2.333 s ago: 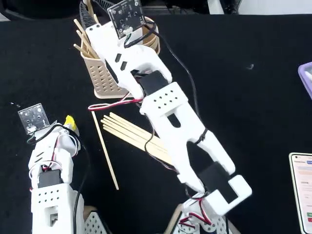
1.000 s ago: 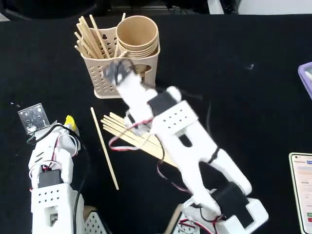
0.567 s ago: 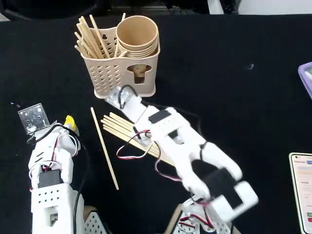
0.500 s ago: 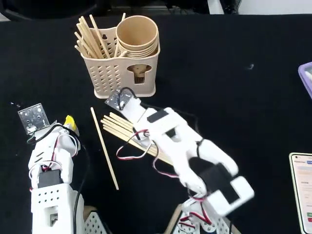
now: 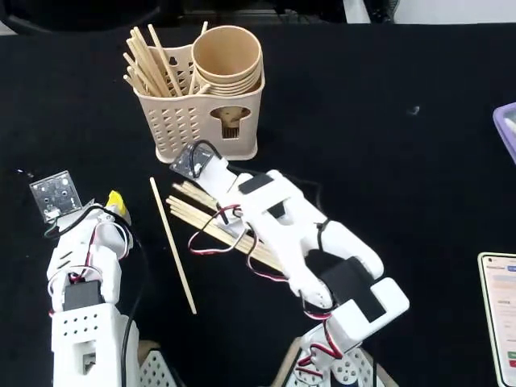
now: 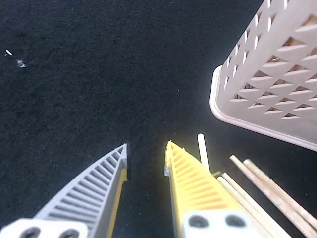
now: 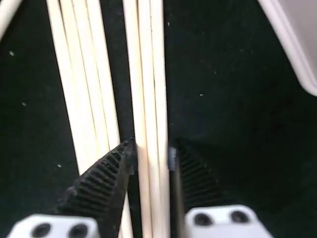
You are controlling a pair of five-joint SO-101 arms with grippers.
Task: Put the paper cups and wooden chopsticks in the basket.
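Now the right gripper [image 7: 151, 145] pinches three chopsticks [image 7: 146, 74], four more beside; left gripper [image 6: 146, 144] spread.

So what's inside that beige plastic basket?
A stack of brown paper cups and a bundle of wooden chopsticks stand in the beige perforated basket. Its walls mostly cover their lower parts and the bottom.

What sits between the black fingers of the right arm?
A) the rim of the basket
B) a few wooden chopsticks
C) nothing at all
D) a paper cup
B: in the right wrist view, the right gripper has its fingers pressed to either side of a few wooden chopsticks lying on the black table.
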